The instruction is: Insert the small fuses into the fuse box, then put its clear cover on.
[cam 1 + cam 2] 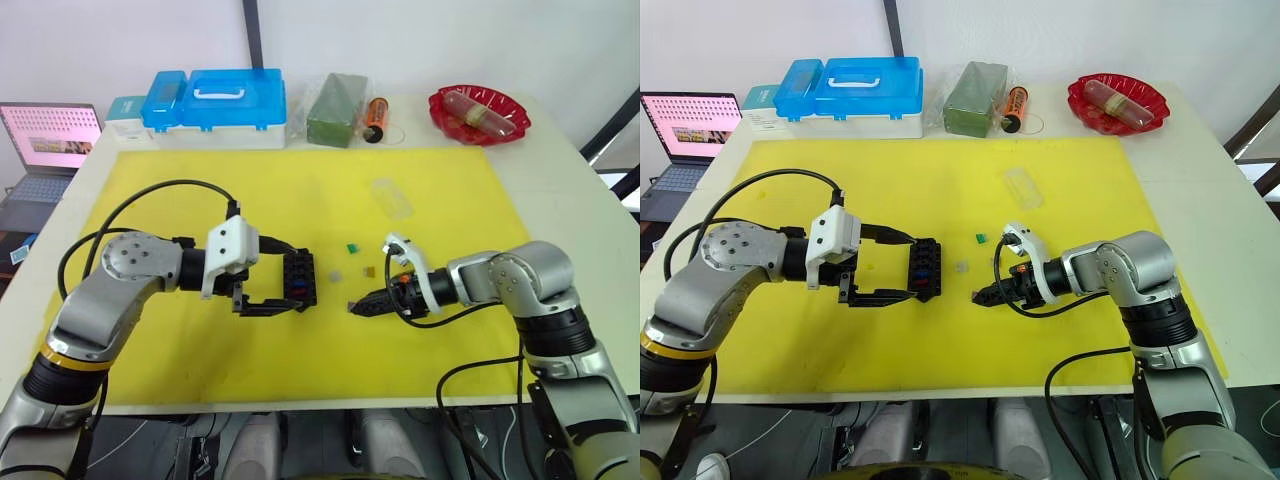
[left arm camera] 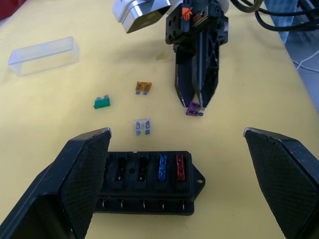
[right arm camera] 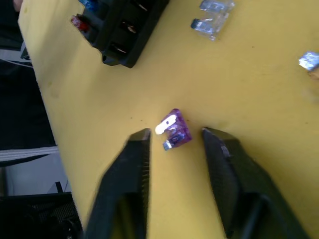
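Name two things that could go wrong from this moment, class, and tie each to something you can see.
1. The right pincer straddles the purple fuse lying flat on the yellow mat; closing may skid it away rather than lift it.
2. The left pincer is open short of the fuse box, neither finger against it, so the box could shift when a fuse is pressed in.

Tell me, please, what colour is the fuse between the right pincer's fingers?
Purple fuse, clearest in the right wrist view.

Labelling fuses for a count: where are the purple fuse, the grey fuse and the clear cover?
purple fuse (image 3: 175, 130), right wrist view, its plastic body.
grey fuse (image 2: 143, 127), left wrist view, its middle.
clear cover (image 2: 44, 55), left wrist view, its side wall.
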{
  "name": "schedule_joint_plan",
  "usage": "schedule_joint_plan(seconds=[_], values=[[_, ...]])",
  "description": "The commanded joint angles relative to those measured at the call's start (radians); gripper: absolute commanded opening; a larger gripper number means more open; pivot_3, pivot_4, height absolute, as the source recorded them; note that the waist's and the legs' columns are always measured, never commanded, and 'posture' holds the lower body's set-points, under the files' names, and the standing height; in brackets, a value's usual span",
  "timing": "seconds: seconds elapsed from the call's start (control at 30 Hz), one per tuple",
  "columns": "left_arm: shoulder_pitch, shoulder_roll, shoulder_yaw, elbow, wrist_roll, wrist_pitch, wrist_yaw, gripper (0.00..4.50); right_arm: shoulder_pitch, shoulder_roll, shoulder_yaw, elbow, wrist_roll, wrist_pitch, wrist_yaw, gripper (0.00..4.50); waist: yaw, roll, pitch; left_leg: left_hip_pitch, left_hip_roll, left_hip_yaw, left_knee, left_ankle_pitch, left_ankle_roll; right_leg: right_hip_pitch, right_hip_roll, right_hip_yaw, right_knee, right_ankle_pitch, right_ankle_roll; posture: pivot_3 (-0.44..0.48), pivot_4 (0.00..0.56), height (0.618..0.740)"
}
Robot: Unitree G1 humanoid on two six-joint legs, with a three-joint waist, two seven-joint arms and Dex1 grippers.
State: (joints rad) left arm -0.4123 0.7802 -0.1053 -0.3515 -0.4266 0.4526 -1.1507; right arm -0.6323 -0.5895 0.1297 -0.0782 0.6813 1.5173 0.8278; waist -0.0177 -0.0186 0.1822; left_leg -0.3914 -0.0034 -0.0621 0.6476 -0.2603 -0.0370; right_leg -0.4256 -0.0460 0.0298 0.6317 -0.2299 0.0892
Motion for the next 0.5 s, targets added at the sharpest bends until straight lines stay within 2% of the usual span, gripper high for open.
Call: schedule_joint_plan(seconds=[0.03,0.07,0.1,0.4,0.5], values=[[-0.001,0.003,0.013,-0.015,-0.004,-0.013,0.003,4.50,-0.008,-0.002,-0.006,-0.004,0.018,-0.002,0.000,0.38,0.000,0.000,0.000,0.000,0.000,0.000,0.000,0.000,0.000,0.000,0.000,0.000,0.000,0.000,0.000,0.000,0.150,0.740],[0.000,0.003,0.014,-0.014,-0.004,-0.013,0.003,4.50,-0.008,-0.003,-0.006,-0.003,0.019,-0.003,0.000,0.08,0.000,0.000,0.000,0.000,0.000,0.000,0.000,0.000,0.000,0.000,0.000,0.000,0.000,0.000,0.000,0.000,0.150,0.740],[0.001,0.003,0.014,-0.015,-0.004,-0.014,0.003,4.50,-0.008,-0.005,-0.006,-0.004,0.020,-0.004,-0.001,0.01,0.000,0.000,0.000,0.000,0.000,0.000,0.000,0.000,0.000,0.000,0.000,0.000,0.000,0.000,0.000,0.000,0.150,0.740],[0.001,0.005,0.016,-0.007,-0.003,-0.017,0.000,4.50,-0.037,-0.016,-0.024,-0.022,0.033,-0.011,-0.002,0.01,0.000,0.000,0.000,0.000,0.000,0.000,0.000,0.000,0.000,0.000,0.000,0.000,0.000,0.000,0.000,0.000,0.150,0.740],[0.006,0.018,0.030,0.009,-0.001,-0.016,-0.001,4.50,-0.112,-0.006,-0.044,-0.062,0.052,-0.010,-0.006,0.01,-0.002,0.000,0.000,0.000,0.000,0.000,0.000,0.000,0.000,0.000,0.000,0.000,0.000,0.000,0.000,0.000,0.150,0.740]])
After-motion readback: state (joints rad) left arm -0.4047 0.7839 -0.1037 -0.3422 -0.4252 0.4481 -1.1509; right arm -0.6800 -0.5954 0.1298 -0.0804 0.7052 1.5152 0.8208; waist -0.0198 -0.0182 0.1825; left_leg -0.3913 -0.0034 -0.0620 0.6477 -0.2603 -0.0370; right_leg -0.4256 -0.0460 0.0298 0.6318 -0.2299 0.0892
